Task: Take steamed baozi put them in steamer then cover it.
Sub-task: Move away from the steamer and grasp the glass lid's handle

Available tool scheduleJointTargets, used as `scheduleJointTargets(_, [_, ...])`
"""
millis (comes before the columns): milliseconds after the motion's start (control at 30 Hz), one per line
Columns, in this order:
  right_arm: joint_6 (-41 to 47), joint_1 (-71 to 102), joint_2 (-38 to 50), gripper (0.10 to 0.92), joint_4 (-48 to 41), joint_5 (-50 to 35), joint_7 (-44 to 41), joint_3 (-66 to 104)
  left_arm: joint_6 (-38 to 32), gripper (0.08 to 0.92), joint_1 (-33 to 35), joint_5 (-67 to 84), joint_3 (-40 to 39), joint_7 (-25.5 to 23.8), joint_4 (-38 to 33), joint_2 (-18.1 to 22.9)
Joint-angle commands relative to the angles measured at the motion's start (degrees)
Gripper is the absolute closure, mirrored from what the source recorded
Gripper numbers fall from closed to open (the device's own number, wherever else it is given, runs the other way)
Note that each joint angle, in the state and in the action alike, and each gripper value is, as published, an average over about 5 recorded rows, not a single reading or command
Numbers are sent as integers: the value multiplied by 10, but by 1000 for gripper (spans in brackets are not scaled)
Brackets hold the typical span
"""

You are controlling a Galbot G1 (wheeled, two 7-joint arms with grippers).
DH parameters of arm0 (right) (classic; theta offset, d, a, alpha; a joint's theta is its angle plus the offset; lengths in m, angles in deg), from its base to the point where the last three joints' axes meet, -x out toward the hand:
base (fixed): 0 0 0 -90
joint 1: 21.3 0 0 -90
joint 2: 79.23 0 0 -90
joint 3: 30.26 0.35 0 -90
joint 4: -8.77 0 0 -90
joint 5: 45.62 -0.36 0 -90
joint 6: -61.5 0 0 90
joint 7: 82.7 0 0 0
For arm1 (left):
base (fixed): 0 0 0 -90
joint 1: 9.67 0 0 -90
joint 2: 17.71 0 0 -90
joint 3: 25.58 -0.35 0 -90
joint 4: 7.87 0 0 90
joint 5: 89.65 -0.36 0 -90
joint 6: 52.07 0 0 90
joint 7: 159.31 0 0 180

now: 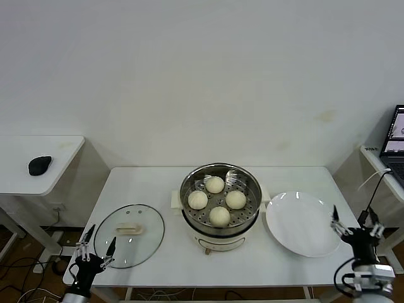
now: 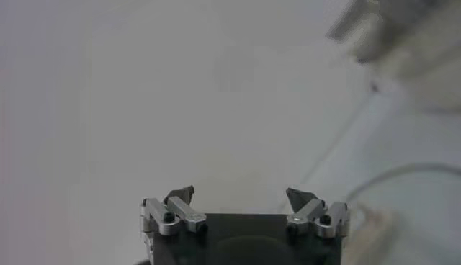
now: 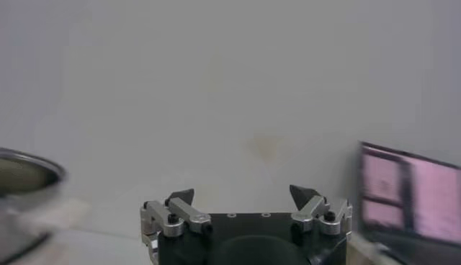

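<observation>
On the side table at the far left lies a black mouse (image 1: 40,165). The left gripper (image 1: 95,246) hangs at the white table's (image 1: 151,183) near left corner, fingers spread wide and empty, just at the seven o'clock edge of the cover (image 1: 129,235), which lies flat on the table. To the cover's three o'clock stands the steamer (image 1: 220,205), uncovered, with four steamed baozi (image 1: 219,216) on its perforated tray. At the steamer's three o'clock rests a bare white plate (image 1: 302,223). The right gripper (image 1: 355,223) hovers at the plate's three o'clock edge, fingers apart, holding nothing. A laptop (image 1: 395,144) sits at far right
</observation>
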Motion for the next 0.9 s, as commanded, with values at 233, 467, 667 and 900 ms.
scheduleJointTargets(233, [-11, 44, -46, 203, 4, 7, 39, 53, -1, 177, -111, -186, -39, -1, 112, -33])
scheduleJointTargets(467, [-17, 45, -60, 203, 3, 21, 40, 45, 2, 177, -151, -184, -55, -4, 144, -41])
scheduleJointTargets(667, [-21, 44, -64, 203, 1, 27, 40, 43, 2, 177, -185, -192, -64, -3, 170, -43])
scheduleJointTargets(900, [-24, 43, -65, 203, -8, 30, 40, 43, 6, 177, -213, -201, -84, -11, 189, -40])
